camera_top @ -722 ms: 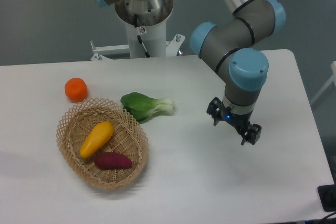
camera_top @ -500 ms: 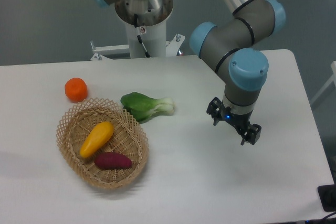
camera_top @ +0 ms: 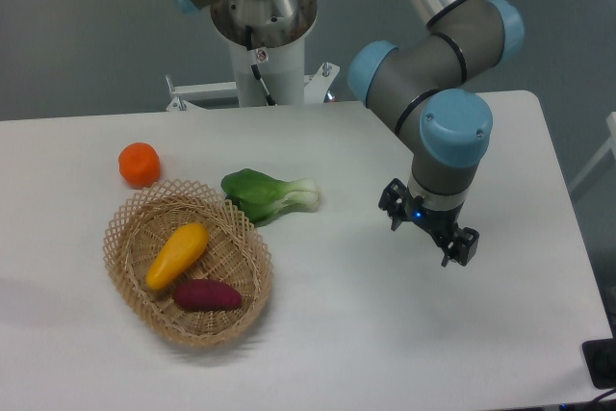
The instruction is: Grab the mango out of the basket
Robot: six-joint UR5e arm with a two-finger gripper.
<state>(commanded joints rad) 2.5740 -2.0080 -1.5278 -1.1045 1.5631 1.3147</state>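
Note:
The mango [camera_top: 177,254], yellow shading to orange at its lower end, lies slanted inside the tan wicker basket [camera_top: 126,221] at the table's left. A dark purple sweet potato [camera_top: 206,295] rests just below it in the same basket. My gripper [camera_top: 428,233] hangs over the bare tabletop far to the right of the basket, pointing down. Its two black fingers stand apart with nothing between them.
A round orange fruit [camera_top: 140,164] sits on the table just behind the basket. A green bok choy [camera_top: 268,193] lies at the basket's upper right rim. The arm's base column [camera_top: 262,45] rises behind the table's far edge.

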